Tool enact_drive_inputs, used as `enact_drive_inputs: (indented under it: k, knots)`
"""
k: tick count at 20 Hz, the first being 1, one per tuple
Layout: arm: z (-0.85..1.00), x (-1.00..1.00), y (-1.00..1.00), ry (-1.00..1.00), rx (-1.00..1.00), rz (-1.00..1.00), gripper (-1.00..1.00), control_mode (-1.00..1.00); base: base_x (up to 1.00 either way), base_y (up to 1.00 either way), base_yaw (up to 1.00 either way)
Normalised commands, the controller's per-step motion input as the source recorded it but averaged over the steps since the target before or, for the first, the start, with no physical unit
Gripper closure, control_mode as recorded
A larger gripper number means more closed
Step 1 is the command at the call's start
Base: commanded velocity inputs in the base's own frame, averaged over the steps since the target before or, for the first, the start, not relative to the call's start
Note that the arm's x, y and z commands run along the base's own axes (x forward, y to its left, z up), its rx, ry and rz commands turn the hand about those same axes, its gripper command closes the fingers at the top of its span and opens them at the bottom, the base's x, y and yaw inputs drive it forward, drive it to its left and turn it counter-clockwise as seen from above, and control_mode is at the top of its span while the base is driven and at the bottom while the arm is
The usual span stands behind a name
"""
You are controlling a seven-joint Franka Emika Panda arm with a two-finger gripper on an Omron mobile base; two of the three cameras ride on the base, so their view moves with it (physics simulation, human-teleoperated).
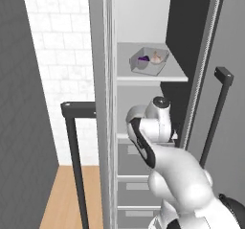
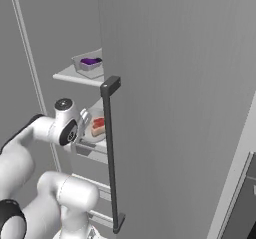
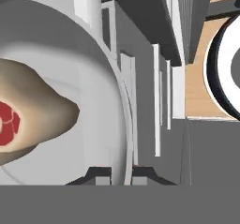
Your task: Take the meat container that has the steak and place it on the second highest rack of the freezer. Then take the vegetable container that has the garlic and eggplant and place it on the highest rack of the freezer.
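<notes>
Freezer (image 1: 143, 27) open at frame centre: the vegetable container (image 1: 149, 60) sits on the highest rack (image 1: 165, 74), upper middle of the left base view, holding the eggplant (image 1: 143, 58) and garlic (image 1: 156, 57). Mid-left in the right base view, the meat container (image 2: 94, 129) with the steak (image 2: 98, 126) lies on the second rack (image 2: 100, 144), beside the arm's wrist. In the hand view the fingers (image 3: 115, 175) straddle the container's rim at bottom centre, apparently gripping it; the steak fills the left edge. No brands, labels or writing are legible.
</notes>
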Motion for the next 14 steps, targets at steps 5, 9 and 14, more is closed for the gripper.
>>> enact_drive_inputs:
  k: [5, 9, 14]
  knots:
    - [0.0, 1.0, 0.0, 0.03, 0.0, -0.05, 1.0, -1.0, 0.0, 0.0, 0.0]
    - [-0.27, 0.86, -0.06, 0.04, -0.01, -0.02, 1.0, -1.0, 0.0, 0.0, 0.0]
    - [-0.18, 0.84, -0.21, 0.01, 0.0, 0.0, 1.0, -1.0, 0.0, 0.0, 0.0]
